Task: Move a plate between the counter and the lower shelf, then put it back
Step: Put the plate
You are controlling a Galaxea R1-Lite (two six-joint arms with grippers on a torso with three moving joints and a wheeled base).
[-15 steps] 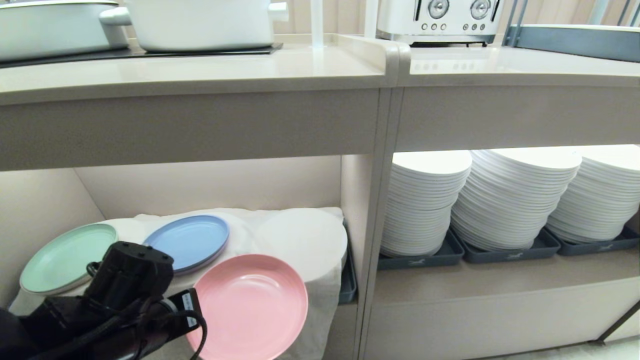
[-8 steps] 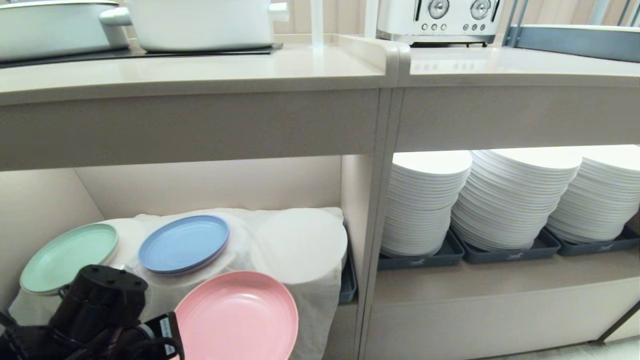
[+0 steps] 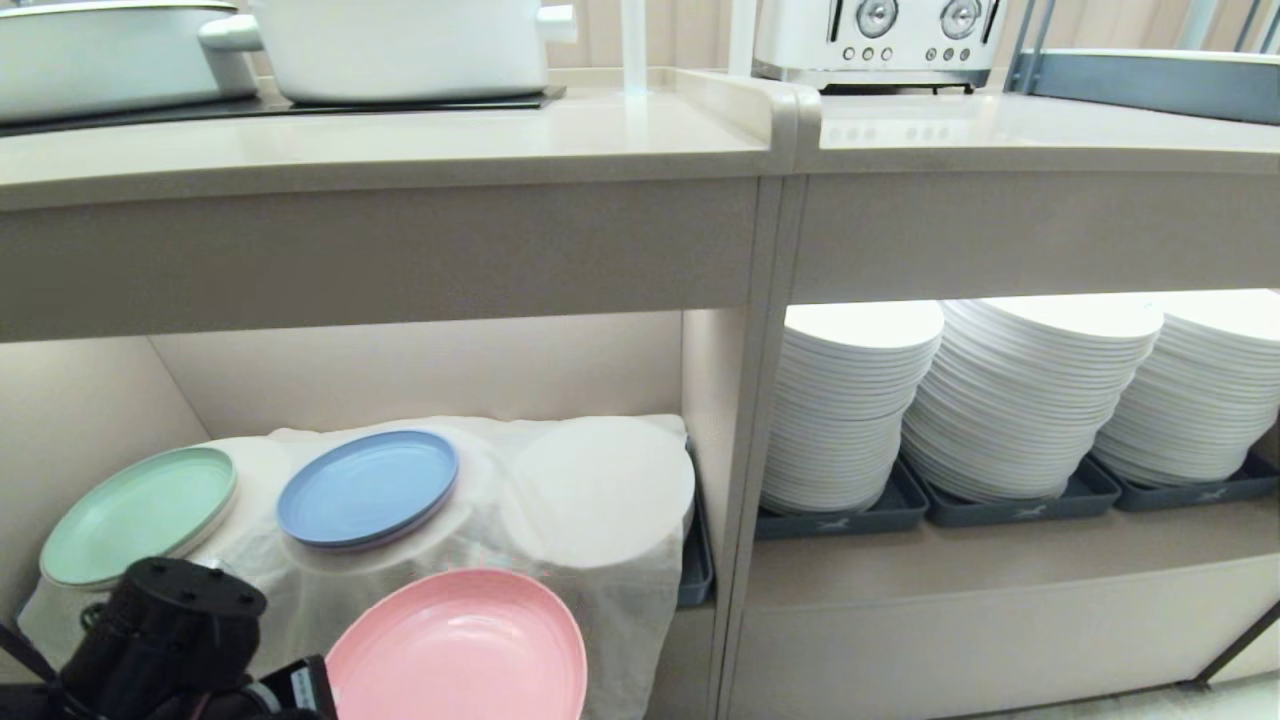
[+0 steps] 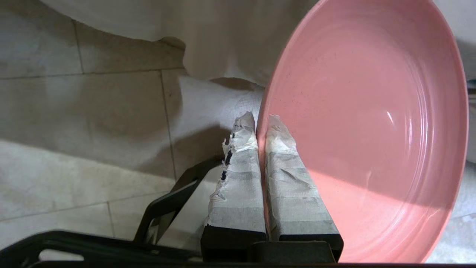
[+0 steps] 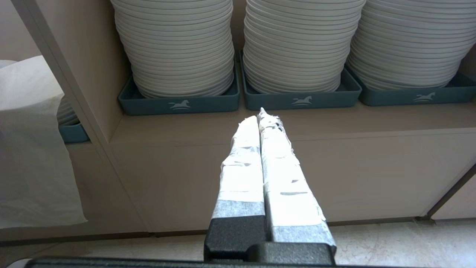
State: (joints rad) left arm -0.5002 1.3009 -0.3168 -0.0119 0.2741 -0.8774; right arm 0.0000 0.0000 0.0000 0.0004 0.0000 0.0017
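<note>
Head view, left to right: mint-green plate at 9 o'clock on the white cloth covering the lower shelf. Left gripper sat at 7 o'clock, taped fingers clamped on the rim of the pink plate, which hung in front of the shelf's draped edge, off the cloth, tilted. Blue plate lay at 12 o'clock from the pink one. Counter above carried white pots and a toaster. At 3 o'clock, stacked white plates in dark trays. Right gripper was parked facing those stacks, jaws pressed together, empty.
</note>
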